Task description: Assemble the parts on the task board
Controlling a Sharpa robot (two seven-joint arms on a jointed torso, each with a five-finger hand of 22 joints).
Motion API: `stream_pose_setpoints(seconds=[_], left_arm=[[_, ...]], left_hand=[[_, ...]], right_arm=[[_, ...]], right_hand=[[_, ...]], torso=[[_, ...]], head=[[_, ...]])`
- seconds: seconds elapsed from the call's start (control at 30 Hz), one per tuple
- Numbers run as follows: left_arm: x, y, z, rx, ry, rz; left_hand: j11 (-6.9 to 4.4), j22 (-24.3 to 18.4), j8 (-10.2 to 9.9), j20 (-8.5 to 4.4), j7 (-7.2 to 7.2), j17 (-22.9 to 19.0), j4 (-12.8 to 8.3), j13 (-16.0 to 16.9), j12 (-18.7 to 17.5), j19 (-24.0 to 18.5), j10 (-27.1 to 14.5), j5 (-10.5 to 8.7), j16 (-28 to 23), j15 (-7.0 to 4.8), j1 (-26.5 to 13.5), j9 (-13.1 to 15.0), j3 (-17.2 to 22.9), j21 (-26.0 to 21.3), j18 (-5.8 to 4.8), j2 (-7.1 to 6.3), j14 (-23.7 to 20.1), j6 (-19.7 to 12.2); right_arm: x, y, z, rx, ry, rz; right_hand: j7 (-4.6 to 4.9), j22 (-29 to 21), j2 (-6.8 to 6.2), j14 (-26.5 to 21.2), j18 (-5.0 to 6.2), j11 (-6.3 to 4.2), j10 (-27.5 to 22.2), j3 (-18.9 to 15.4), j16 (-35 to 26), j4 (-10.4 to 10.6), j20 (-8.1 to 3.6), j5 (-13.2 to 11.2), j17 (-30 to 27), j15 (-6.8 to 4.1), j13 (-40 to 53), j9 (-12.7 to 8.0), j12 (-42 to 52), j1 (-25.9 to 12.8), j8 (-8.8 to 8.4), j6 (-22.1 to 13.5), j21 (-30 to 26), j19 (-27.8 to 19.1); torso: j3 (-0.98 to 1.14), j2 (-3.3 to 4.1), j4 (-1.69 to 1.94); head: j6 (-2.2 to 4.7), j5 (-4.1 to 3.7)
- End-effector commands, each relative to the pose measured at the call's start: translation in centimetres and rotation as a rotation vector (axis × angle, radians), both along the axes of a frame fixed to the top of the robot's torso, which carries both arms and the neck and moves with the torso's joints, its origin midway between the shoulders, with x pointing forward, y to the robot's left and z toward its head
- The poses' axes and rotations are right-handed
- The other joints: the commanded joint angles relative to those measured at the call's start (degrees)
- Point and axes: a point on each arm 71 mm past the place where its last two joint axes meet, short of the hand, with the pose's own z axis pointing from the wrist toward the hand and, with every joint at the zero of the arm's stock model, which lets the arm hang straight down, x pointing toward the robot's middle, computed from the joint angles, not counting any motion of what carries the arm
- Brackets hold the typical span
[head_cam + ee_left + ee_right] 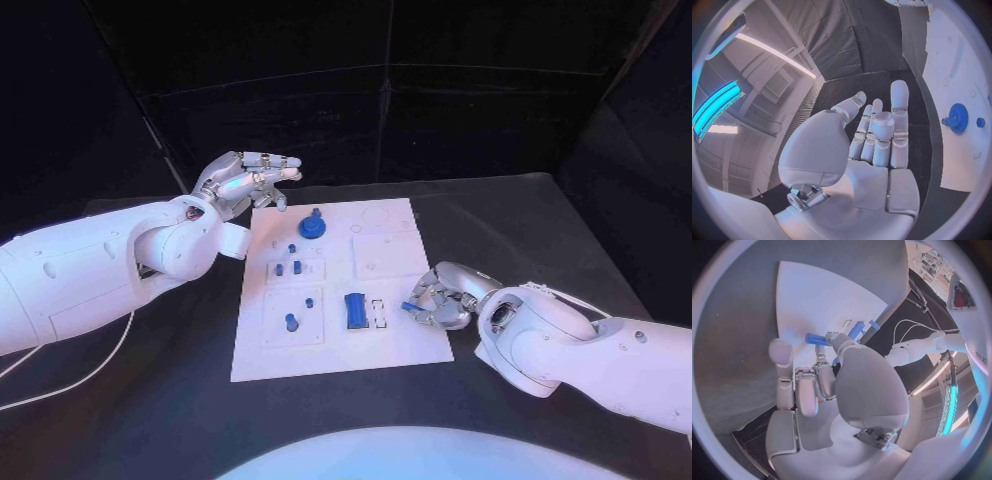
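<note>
A: Any writing on the task board (389, 345)?
B: None legible. White plate, mid-table; blue gear (315, 226) at far end, blue block (353, 310) nearer.
A: Hands?
B: Left hand (245, 180) empty, fingers apart. Right hand (437, 296) pinches small blue part (817, 339).

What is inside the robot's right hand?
The right hand pinches a small blue part in its fingers over the white task board. One end of the part pokes out; the rest is covered by the fingers.
</note>
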Motion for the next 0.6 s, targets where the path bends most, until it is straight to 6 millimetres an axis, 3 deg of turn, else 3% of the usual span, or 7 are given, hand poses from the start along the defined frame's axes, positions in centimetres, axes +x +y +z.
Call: stream_pose_setpoints(seconds=[0.03, 0.2, 0.6], left_arm=[[0.0, -0.1, 0.1, -0.007, -0.002, -0.013], [0.0, -0.1, 0.1, -0.007, -0.002, -0.014], [-0.1, -0.3, 0.1, -0.008, -0.001, -0.018]], left_hand=[[0.14, 0.1, 0.3, 0.29, 0.09, 0.0, 0.3, 0.0, 0.3, -0.1, -0.3, -0.18, 0.4, 0.2, -0.5, 0.0, 0.0, 0.0, 0.83, 0.09, -0.4, -0.3], [0.14, 0.1, 0.3, 0.29, 0.09, 0.0, 0.3, 0.0, 0.3, -0.1, -0.3, -0.18, 0.4, 0.2, -0.5, 0.0, 0.0, 0.0, 0.83, 0.09, -0.4, -0.3], [0.14, 0.1, 0.3, 0.29, 0.09, 0.0, 0.3, 0.0, 0.3, -0.1, -0.3, -0.18, 0.4, 0.2, -0.5, 0.0, 0.0, 0.0, 0.83, 0.09, -0.4, -0.3]], right_arm=[[0.1, 0.5, 0.7, 0.1, -0.057, -0.029], [0.2, 1.1, 0.6, 0.114, -0.048, -0.027], [0.4, 3.3, -0.5, 0.05, 0.05, 0.027]], right_hand=[[-0.44, 0.1, -0.18, 5.5, -0.81, 0.03, 0.4, 0.6, 0.2, 0.1, 0.06, -0.4, 12.6, -0.43, 3.7, 2.0, 0.4, -0.8, 0.95, 1.0, 0.2, 0.5], [-0.54, 0.0, -0.65, 5.5, -0.8, -0.04, 0.4, 0.7, 0.2, 0.5, 0.04, -0.8, 12.6, -0.46, 3.7, 2.2, 0.3, -2.3, 1.07, 1.1, 0.2, 0.4], [-1.26, 0.5, -1.08, 5.6, -0.86, -0.58, 0.8, -1.5, 0.3, 2.7, -0.23, 1.5, 12.7, -0.85, 3.8, 2.7, 0.5, -6.9, 1.61, 2.8, 0.4, 0.8]], torso=[[0.03, 0.05, 0.11], [0.01, 0.05, 0.05], [0.0, 0.04, 0.02]], head=[[-0.03, -0.09], [-0.04, 0.11], [-0.11, 0.17]])
